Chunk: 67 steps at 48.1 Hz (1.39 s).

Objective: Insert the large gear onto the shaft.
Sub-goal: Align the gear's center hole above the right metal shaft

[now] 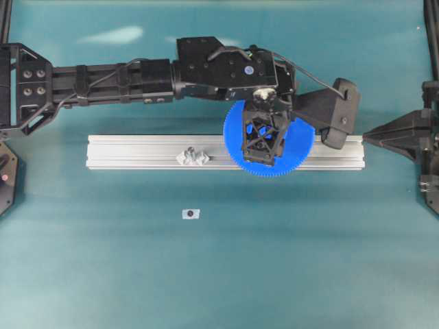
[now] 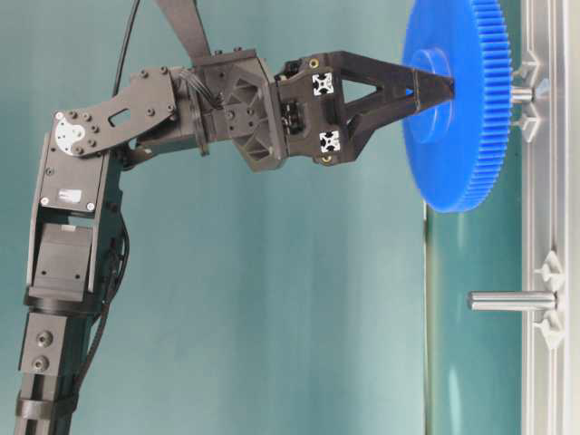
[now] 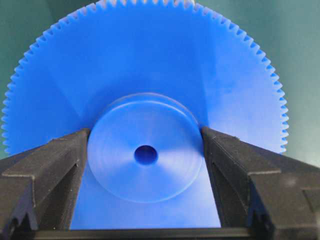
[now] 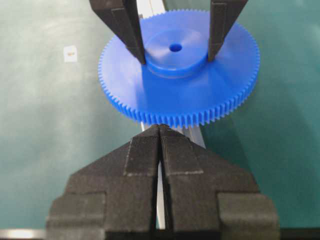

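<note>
My left gripper (image 3: 145, 150) holds the large gear (image 3: 150, 80) by its raised centre hub, one finger pressed on each side, and the gear hangs level over the aluminium rail (image 1: 137, 152), already on the shaft (image 2: 520, 93). From table level the shaft seems to be already well inside the gear, with a small gap left above the rail, so I judge the hole lined up but the gear not yet pushed down to seat. My right gripper (image 4: 160, 135) rests apart with its fingers pressed together, holding nothing, and the second pin (image 2: 512, 300) stands bare
</note>
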### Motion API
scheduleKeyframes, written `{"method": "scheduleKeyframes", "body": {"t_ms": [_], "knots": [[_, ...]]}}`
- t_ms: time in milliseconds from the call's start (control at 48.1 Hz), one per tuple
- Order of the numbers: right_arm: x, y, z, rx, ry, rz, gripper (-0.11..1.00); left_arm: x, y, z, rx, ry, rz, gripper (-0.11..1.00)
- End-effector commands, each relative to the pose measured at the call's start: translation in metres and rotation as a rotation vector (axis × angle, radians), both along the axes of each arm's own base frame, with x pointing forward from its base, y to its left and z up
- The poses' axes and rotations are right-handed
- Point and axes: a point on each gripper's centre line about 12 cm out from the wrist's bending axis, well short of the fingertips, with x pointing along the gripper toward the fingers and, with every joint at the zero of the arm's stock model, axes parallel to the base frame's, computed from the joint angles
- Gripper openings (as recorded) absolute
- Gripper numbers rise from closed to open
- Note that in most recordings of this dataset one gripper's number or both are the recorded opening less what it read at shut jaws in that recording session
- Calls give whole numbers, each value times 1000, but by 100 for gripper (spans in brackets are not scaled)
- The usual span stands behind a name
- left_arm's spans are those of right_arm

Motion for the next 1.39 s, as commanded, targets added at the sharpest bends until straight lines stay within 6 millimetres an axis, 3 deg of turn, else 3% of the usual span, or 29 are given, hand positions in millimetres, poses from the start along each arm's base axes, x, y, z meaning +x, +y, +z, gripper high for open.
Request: {"method": "scheduleKeyframes", "body": {"t_ms": [0, 895, 1373], "knots": [[2, -1, 3, 4, -10, -6, 3, 0, 11, 18, 12, -46, 15, 76], [2, -1, 3, 6, -9, -6, 3, 0, 7, 17, 2, -39, 39, 81], [2, 0, 3, 7, -9, -5, 3, 4, 2, 34, -10, -85, 75, 88]]}}
